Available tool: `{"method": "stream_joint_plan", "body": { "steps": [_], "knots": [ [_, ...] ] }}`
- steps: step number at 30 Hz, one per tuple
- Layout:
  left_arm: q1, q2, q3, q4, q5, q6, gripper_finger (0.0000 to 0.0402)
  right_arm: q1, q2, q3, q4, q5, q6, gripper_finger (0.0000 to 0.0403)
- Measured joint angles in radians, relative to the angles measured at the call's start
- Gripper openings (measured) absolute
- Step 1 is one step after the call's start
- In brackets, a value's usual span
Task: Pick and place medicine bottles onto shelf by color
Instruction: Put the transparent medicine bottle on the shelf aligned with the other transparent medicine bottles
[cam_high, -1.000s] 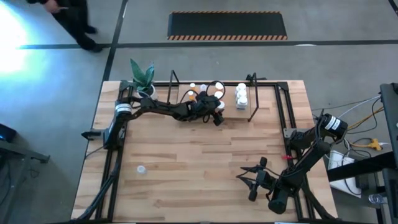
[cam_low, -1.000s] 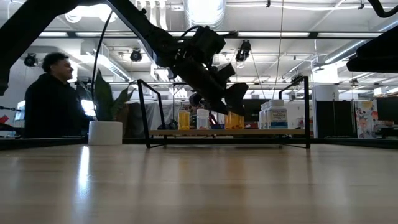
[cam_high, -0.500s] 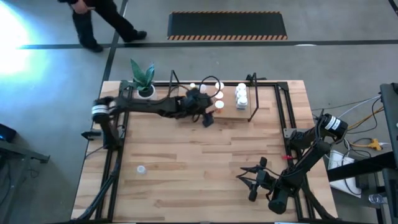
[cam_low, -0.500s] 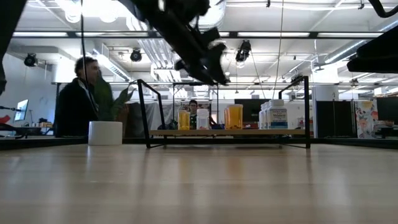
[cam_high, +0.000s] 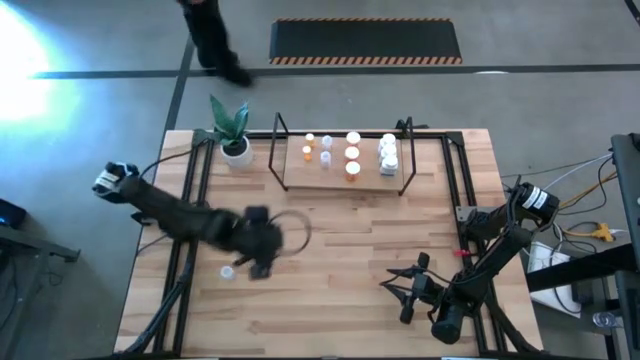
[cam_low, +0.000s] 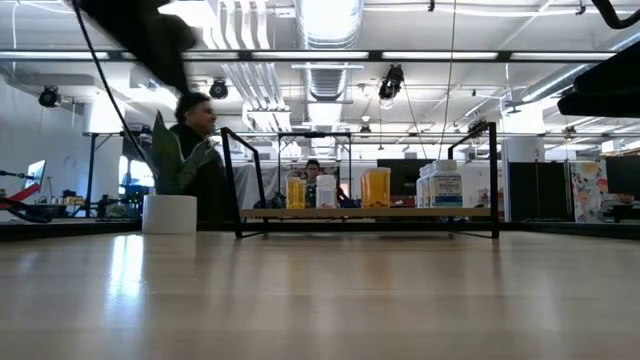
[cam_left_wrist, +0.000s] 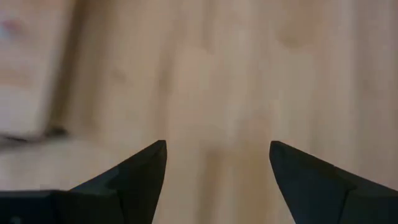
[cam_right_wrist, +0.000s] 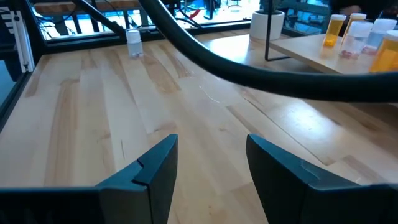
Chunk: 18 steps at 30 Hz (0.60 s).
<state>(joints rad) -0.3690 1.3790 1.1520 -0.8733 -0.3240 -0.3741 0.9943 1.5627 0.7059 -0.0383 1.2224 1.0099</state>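
**Left hand partly open over the desk, nothing in it**

Starting with the left hand (cam_left_wrist: 217, 146): spread partway and gripping nothing, with just blurry bare wood of the desk (cam_left_wrist: 249, 62) showing between the two fingers (cam_left_wrist: 134, 180). From above, out at the end of the left arm (cam_high: 185, 218), over the near-left part of the desk and well apart from the shelf. Right near it, one stray bottle (cam_high: 227, 271) with a white cap, standing alone on the wood. The hand hangs well above the desk.

Over to the right hand (cam_right_wrist: 211, 143): sitting low by the near-right corner, fingers partly apart, also holding nothing.

Further out, the shelf (cam_high: 305, 176) along the far edge of the desk, already loaded:
- orange bottles (cam_high: 326, 157) toward its left end and middle
- one paler bottle (cam_low: 326, 190) standing among the orange ones in the level view
- white bottles (cam_high: 388, 152) bunched together at its right end

All upright on the board, as far as the level view goes.

Then the white plant pot (cam_high: 236, 150) at the far-left corner, just beside the shelf's left end. Past the desk, a person (cam_high: 210, 40) in dark clothes on the grey floor, also showing up behind the plant in the level view.
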Motion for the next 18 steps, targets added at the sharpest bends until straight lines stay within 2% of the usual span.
{"method": "stream_joint_plan", "body": {
  "steps": [3,9,15,18],
  "knots": [
    [-0.141,-0.045,-0.057,-0.065,0.045,-0.15,0.0268,0.0,0.0,0.0,0.0,0.0,-0.01,0.018],
    [-0.362,-0.106,-0.159,-0.091,0.183,-0.442,0.0267,0.0,0.0,0.0,0.0,0.009,-0.018,0.018],
    [-0.482,-0.111,-0.232,-0.19,0.31,-0.701,0.0267,0.0,0.0,0.0,0.0,0.01,-0.017,0.018],
    [-0.513,-0.109,-0.275,-0.218,0.332,-0.769,0.0267,0.0,0.0,0.0,0.002,0.011,-0.018,0.018]
  ]
}}
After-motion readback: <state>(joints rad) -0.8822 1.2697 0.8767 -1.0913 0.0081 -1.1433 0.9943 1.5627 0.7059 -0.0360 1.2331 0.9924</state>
